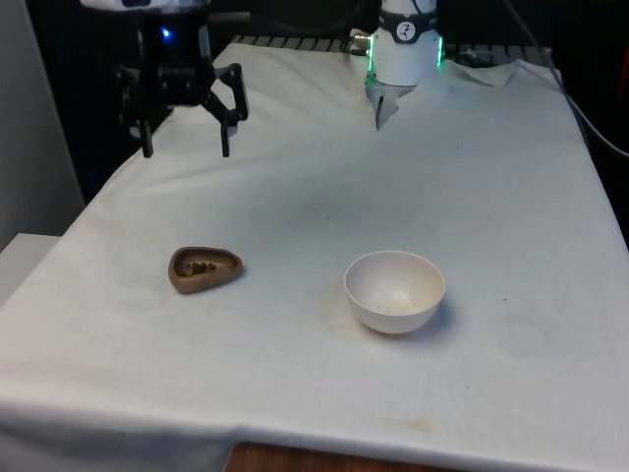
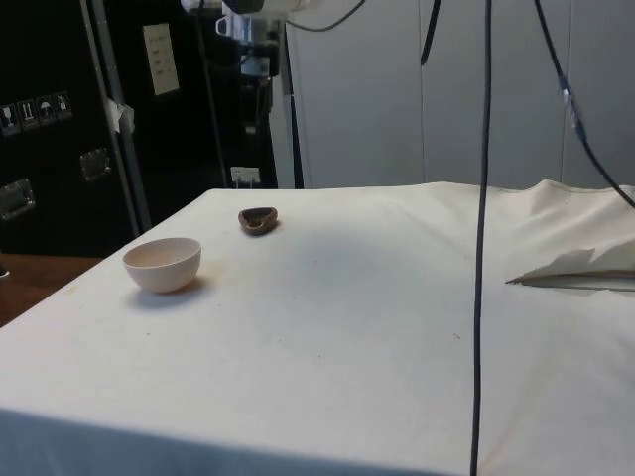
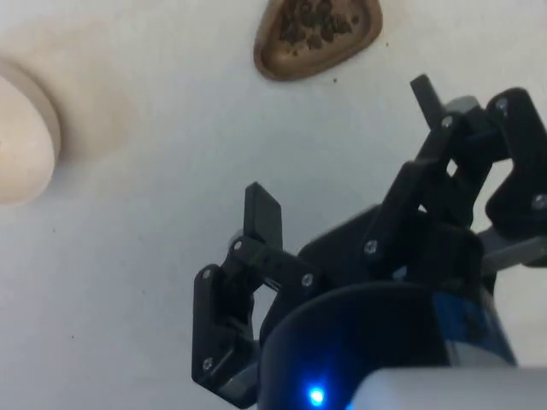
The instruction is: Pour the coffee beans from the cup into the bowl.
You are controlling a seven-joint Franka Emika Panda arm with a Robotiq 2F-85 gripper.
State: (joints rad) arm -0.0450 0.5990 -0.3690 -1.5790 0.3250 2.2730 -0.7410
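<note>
So the cup (image 1: 204, 269) you were after was a small brown thing, more of a shallow rounded-triangle dish than a proper cup, sitting upright on the white-clothed surface (image 1: 472, 177). It sat toward the front view's left, in the near half of the cloth. You could see a few dark coffee beans (image 1: 202, 265) lying in the bottom of it, and from the wrist view they looked like a loose little cluster (image 3: 314, 20) against the lighter brown inside of the cup (image 3: 317, 36).

The bowl (image 1: 394, 291) was off to the cup's side, toward the front view's right, well apart from it. It was plain off-white, round, upright, and had nothing in it that you could make out. In the side view the bowl (image 2: 163, 264) sat nearer the camera with the cup (image 2: 258, 220) further back.

Your gripper (image 1: 186, 146) hung in the air well above the cloth, back from the cup on the front view's left, touching nothing. The fingers (image 3: 262, 215) were spread wide with nothing between them, and the cloth under them had some faint brownish staining near the bowl.
</note>
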